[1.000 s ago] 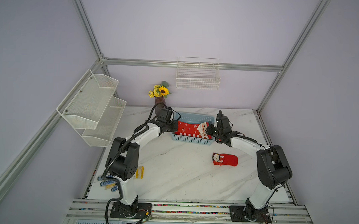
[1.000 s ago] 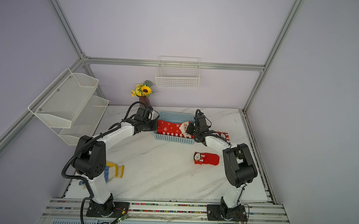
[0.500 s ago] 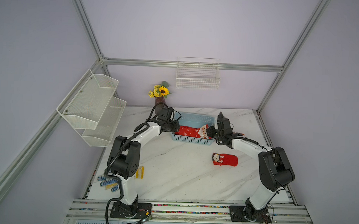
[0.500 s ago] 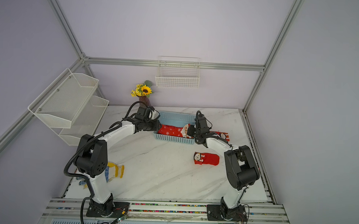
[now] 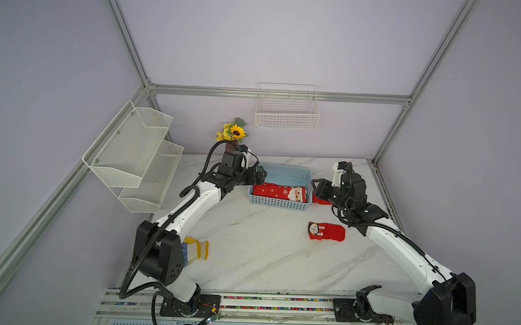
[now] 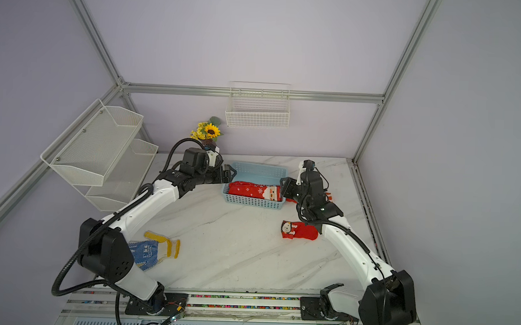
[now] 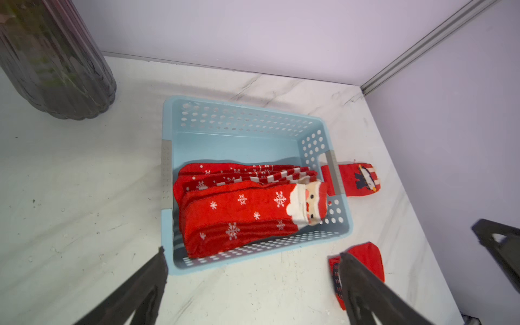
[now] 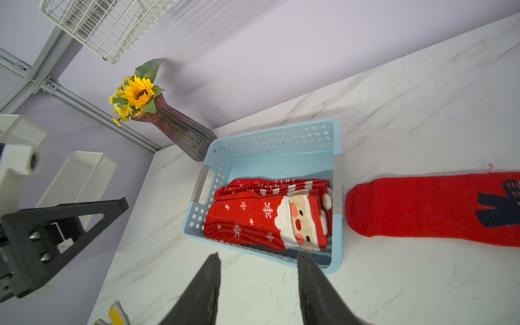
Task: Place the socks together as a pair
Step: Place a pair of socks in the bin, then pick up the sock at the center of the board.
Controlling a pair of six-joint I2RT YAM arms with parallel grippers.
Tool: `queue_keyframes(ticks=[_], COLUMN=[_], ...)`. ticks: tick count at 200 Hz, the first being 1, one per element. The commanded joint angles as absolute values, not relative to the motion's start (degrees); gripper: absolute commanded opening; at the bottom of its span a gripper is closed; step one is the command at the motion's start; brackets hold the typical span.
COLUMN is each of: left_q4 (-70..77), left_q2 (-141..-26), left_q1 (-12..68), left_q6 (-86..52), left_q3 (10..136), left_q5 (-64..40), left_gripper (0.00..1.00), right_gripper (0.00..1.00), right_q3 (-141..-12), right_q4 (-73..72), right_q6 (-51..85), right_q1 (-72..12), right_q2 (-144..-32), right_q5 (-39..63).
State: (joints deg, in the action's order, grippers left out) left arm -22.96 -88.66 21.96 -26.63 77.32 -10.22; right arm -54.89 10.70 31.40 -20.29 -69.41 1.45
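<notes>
Several red socks (image 5: 279,191) lie stacked in the light blue basket (image 5: 283,168); the top one has snowflakes and a Santa face (image 7: 239,213) (image 8: 253,219). Just right of the basket, a red sock with a dark figure (image 8: 416,208) lies flat on the table. A third red sock with a white figure (image 5: 330,231) lies nearer the front. My left gripper (image 5: 260,176) (image 7: 251,253) hovers open at the basket's left end. At the right end my right gripper (image 5: 315,186) (image 8: 259,254) is also open. Neither holds anything.
A dark vase with a sunflower (image 5: 234,135) stands behind the left gripper. A blue-dotted glove with a yellow cuff (image 6: 152,250) lies front left by the left arm's base. A white mesh shelf (image 5: 132,154) hangs on the left wall and a wire basket (image 5: 287,113) on the back wall.
Both grippers opened and let go of the Santa sock they held stretched over the basket. It now lies on the stack, and both grippers have drawn back from it.
</notes>
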Motion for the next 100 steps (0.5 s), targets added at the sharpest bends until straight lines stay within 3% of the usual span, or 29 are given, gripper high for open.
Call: queue_keyframes(ticks=[1,59,100], left_q4=[-20.04,-11.22,-7.91], left_q2=[-83.12,-75.45,-74.74], left_q1=[24.01,30.98,32.26], left_q6=[-30.41,-36.11,-41.84], left_q3=[69.89,52.39,44.38], left_q5=[-12.01,-12.30,-14.21], left_gripper=[0.94,0.95,0.96], right_gripper=[0.47,0.47,0.41], right_q3=[-49.17,-36.94,-33.81], right_q4=[17.88,18.53,14.81], right_q6=[33.56,38.84,42.61], right_q1=[-20.12,-20.13,-20.04], right_q2=[-66.80,-60.68,-64.87], right_q5=[0.35,2.90,3.31])
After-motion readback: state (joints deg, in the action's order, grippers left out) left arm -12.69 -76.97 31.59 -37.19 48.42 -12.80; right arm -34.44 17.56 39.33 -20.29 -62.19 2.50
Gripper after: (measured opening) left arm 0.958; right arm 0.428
